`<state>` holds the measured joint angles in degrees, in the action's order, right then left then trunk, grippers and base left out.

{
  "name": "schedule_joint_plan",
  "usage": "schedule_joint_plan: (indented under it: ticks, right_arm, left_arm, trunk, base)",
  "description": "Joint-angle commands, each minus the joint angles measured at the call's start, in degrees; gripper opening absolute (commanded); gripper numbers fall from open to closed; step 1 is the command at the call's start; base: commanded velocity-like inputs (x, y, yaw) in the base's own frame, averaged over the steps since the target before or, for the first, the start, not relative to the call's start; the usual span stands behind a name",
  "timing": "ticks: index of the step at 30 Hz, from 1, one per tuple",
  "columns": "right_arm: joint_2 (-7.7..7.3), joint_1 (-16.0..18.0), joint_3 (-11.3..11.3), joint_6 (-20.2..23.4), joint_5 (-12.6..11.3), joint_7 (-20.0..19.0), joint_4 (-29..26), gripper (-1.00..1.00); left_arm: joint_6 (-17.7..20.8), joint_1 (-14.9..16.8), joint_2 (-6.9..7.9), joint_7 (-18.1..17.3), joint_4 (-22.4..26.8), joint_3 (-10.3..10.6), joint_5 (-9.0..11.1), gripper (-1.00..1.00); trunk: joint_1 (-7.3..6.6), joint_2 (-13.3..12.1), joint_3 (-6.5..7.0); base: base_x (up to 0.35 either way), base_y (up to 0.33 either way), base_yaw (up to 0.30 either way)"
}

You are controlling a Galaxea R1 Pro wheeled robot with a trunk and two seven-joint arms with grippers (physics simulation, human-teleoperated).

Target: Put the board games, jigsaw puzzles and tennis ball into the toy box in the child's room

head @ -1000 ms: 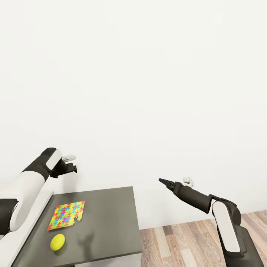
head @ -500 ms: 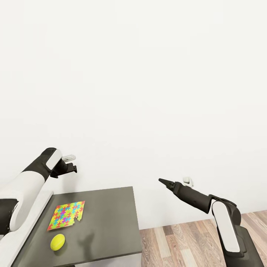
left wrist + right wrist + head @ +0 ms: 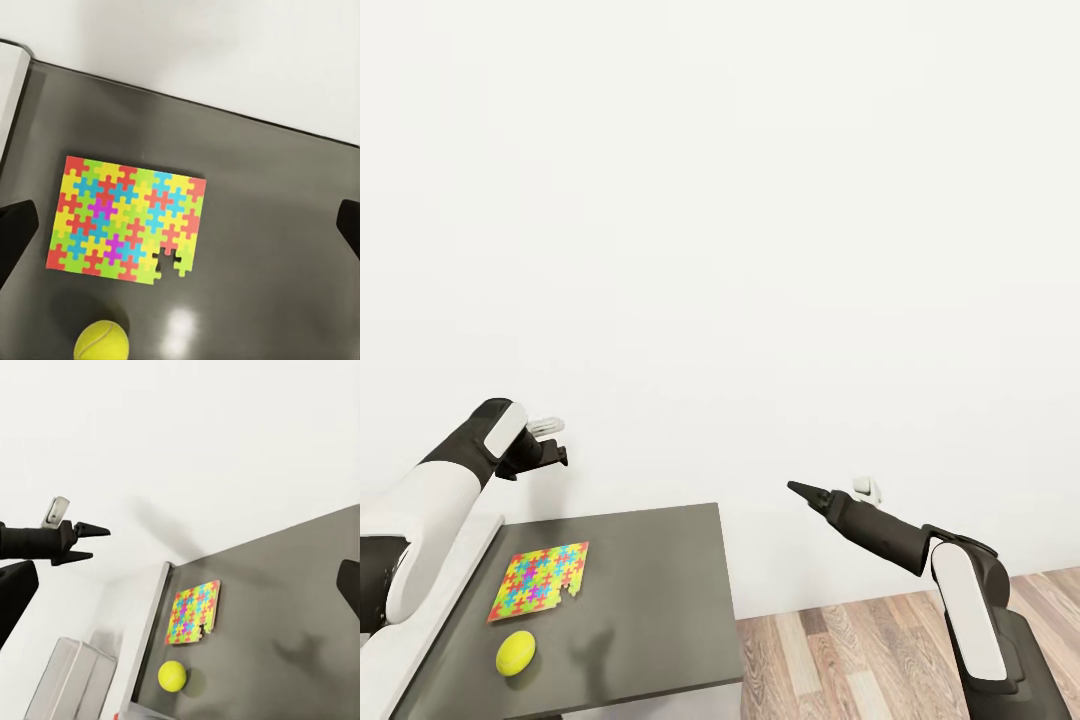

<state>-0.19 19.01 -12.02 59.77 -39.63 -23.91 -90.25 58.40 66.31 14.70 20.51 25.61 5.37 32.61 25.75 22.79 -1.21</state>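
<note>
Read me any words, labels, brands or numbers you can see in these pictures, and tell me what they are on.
None: no readable text anywhere.
The jigsaw puzzle has only coloured pieces, no print.
The tennis ball shows no brand mark.
The dark table and the white wall are plain.

Dark grey worktop (image 3: 650, 580) stands against the white wall, w/ wood-plank floor (image 3: 840, 650) beside it at approx. 3 o'clock. On it lies flat one jigsaw puzzle (image 3: 540, 580), bright colours, one piece missing at its near edge. The tennis ball (image 3: 515, 652) rests near the puzzle at approx. 7 o'clock, not touching it.
</note>
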Motion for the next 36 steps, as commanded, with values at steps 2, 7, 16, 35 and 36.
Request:
schedule_joint_plan:
  ticks: [2, 7, 16, 35, 36]
  right_arm:
    - [0.01, 0.06, -0.08, 0.23, 0.52, -0.56, -0.01, 1.00]
    - [-0.01, 0.06, -0.15, 0.23, 0.52, -0.58, -0.01, 1.00]
    - [0.01, 0.06, -0.17, 0.23, 0.52, -0.44, -0.01, 1.00]
    - [-0.03, 0.06, 0.15, 0.23, 0.54, -0.30, 0.15, 1.00]
    - [-0.05, 0.06, 0.16, 0.23, 0.56, -0.29, 0.19, 1.00]
  left_arm:
    - [0.13, 0.05, 0.07, 0.41, 0.06, 0.44, 0.58, 1.00]
    - [0.08, 0.05, 0.07, 0.41, 0.06, 0.44, 0.54, 1.00]
    - [0.09, -0.02, 0.07, 0.36, 0.06, 0.47, 0.59, 1.00]
    - [0.41, -0.04, 0.47, -9.58, -0.63, 0.84, 0.22, 1.00]
    - [0.47, -0.04, 0.48, -9.86, -0.90, 0.85, 0.29, 1.00]
  trunk:
    - [0.04, 0.13, -0.13]
    - [0.04, 0.13, -0.13]
    - [0.04, 0.13, -0.13]
    - [0.04, 0.13, -1.41]
    - [0.04, 0.13, -1.50]
  base:
    - [0.000, 0.000, 0.000]
    - [0.000, 0.000, 0.000]
    - [0.000, 0.000, 0.000]
    - [0.000, 0.000, 0.000]
    - [0.000, 0.000, 0.000]
